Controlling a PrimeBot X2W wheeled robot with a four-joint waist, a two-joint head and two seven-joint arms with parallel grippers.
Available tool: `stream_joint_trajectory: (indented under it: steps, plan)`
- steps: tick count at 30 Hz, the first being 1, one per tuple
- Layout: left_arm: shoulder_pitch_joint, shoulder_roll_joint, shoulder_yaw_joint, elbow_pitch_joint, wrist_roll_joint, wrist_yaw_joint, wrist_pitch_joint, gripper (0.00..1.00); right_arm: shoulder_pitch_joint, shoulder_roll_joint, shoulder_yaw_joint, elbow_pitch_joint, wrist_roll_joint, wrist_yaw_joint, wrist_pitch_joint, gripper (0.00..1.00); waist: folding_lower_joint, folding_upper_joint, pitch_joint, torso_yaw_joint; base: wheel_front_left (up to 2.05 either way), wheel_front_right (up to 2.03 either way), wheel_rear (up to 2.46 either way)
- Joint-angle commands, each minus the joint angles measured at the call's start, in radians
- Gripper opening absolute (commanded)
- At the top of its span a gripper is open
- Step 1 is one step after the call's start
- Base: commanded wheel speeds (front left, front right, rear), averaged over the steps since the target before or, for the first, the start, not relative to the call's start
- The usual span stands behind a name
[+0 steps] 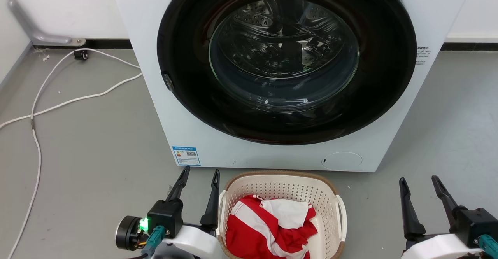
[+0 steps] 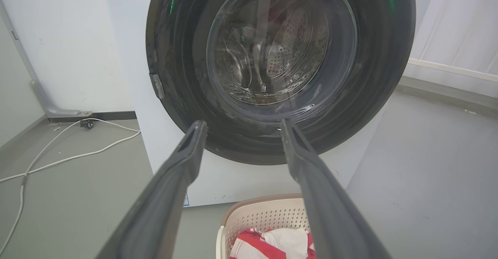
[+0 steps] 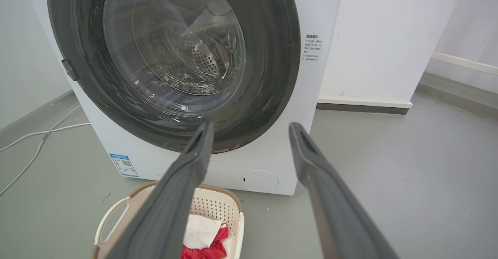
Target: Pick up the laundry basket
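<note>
Laundry basket (image 1: 280,187) on floor (image 1: 97,165), just in front of washing machine (image 1: 183,126), red-and-white cloth (image 1: 256,228) inside. Left pincer (image 1: 201,169) wide, empty, before the machine's left corner, beside white handle (image 1: 221,208); right pincer (image 1: 418,178) wide, empty, off the machine's right corner. Judgement: bring right inward first; close on both handles together, lift level.

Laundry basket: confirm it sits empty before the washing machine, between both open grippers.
Not empty: the head view shows red-and-white cloth in the laundry basket. It does sit before the washing machine, between the open left gripper and right gripper.
</note>
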Motion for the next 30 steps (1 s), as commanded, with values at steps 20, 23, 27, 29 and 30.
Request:
stream_joint_trajectory:
  steps: [20,23,27,29,30]
  plan:
    - [-0.048,0.002,0.001,0.046,0.002,-0.002,-0.003,1.0,-0.041,0.002,-0.017,0.03,0.021,0.0,-0.003,1.0,-0.0001,0.0,0.094,-0.008,0.0,0.0,0.0]
    - [-0.094,0.002,0.005,0.084,0.0,-0.007,-0.003,1.0,-0.075,0.002,-0.024,0.052,0.021,0.0,-0.006,1.0,-0.0001,0.0,0.16,-0.015,0.0,0.0,0.0]
    - [-0.173,0.002,0.011,0.164,-0.005,-0.024,-0.002,1.0,-0.135,0.002,-0.033,0.098,0.032,0.0,-0.018,1.0,-0.0001,0.0,0.264,-0.025,0.0,0.0,0.0]
    - [-0.226,0.003,0.015,0.209,-0.008,-0.035,-0.003,1.0,-0.171,0.002,-0.038,0.128,0.026,0.0,-0.022,1.0,-0.0001,0.0,0.326,-0.029,0.0,0.0,0.0]
    - [-0.25,0.005,0.015,0.241,-0.008,-0.04,-0.003,1.0,-0.194,0.002,-0.039,0.149,0.031,0.0,-0.029,1.0,-0.0001,0.0,0.351,-0.031,0.0,0.0,0.0]
